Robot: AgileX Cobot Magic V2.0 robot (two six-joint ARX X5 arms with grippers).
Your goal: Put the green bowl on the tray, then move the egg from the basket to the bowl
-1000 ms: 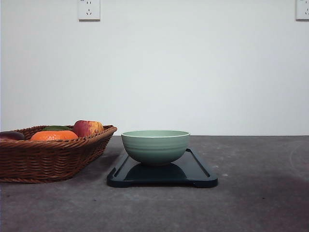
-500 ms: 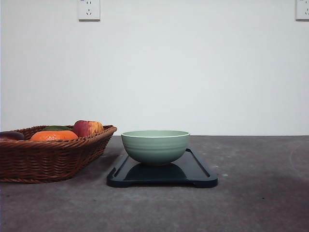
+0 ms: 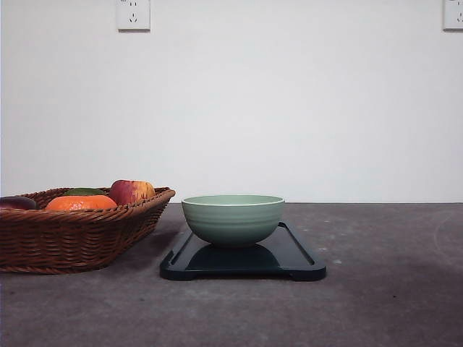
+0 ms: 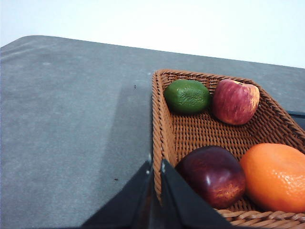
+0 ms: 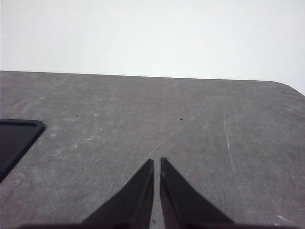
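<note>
Bowl [image 3: 232,219] upright on tray [image 3: 296,254]

Sage-green ribbed bowl [image 3: 232,219], black-navy tray [image 3: 289,254], brown wicker basket [image 3: 72,235], perhaps maroon egg [image 4: 213,175].

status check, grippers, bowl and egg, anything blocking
Left gripper shut at basket rim, right gripper shut over bare table. Green bowl on tray. Reddish-brown egg in basket beside tangerine. Nothing blocking.
</note>
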